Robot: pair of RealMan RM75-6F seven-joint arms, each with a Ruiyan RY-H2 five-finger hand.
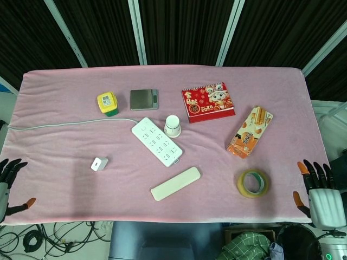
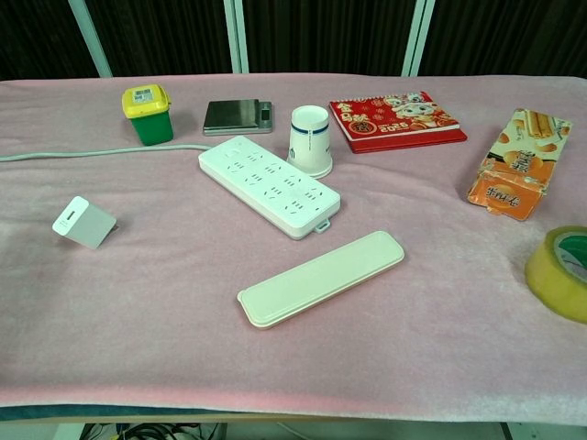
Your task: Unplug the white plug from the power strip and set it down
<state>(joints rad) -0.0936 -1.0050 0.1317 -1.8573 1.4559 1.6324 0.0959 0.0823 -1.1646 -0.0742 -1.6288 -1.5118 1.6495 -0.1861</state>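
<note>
White plug (image 1: 98, 163): laid on the pink desk (image 1: 65, 97), well left of the power strip (image 1: 156, 141), apart from it and held by nothing. Power strip: set diagonally at desk centre, its cable led off to the left edge; a white cup (image 1: 173, 125) stands just beside it. Left hand (image 1: 5, 184): seen at the desk's lower left edge, released, fingers spread. Right hand (image 1: 320, 192): seen past the lower right corner, released, fingers apart, near a tape roll (image 1: 252, 183).
</note>
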